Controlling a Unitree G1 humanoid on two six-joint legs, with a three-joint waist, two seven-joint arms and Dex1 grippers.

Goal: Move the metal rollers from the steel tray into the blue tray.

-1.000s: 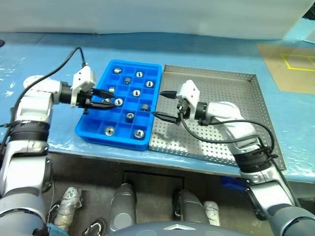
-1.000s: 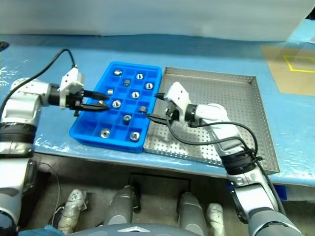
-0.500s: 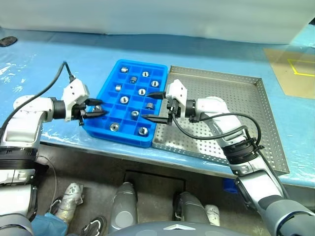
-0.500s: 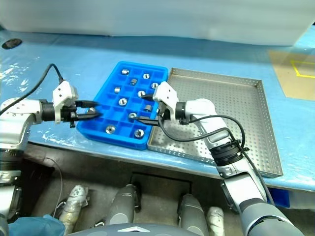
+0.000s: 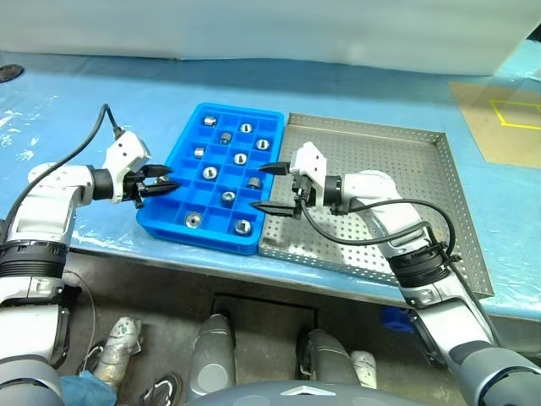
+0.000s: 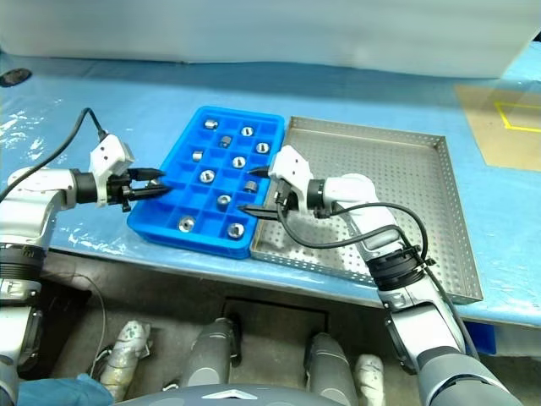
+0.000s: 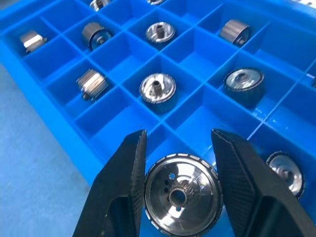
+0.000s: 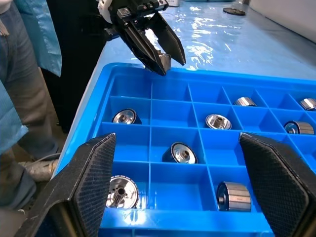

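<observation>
The left gripper (image 5: 172,179) is closed on one of the metal rollers (image 7: 180,195), pinching it by its ribbed rim. It hangs at the left edge of the blue tray (image 5: 199,239), towards that tray's near-left corner, with its fingertips pointing in across the compartments.

The held roller's bore faces back along the fingers, so its axis runs roughly with the gripper's line rather than standing upright. I judge it would have to tip, or simply drop, to settle flat like the others. The open compartments lie just ahead of and below the fingertips, towards the tray's middle; the ones directly under the tips look free (the wrist view makes this plainest).

The other rollers (image 5: 210,172) I can make out sit one to a compartment in the blue tray, spread from the far row to the near row.

The right gripper (image 5: 258,188) stands wide open with nothing between its fingers. It is at the blue tray's right edge, where that tray meets the left rim of the steel tray (image 5: 389,152). The left arm is plainly the nearer one for the placing; the right is across the tray from it.

I can read no brand, label or writing on either tray or on the rollers.
</observation>
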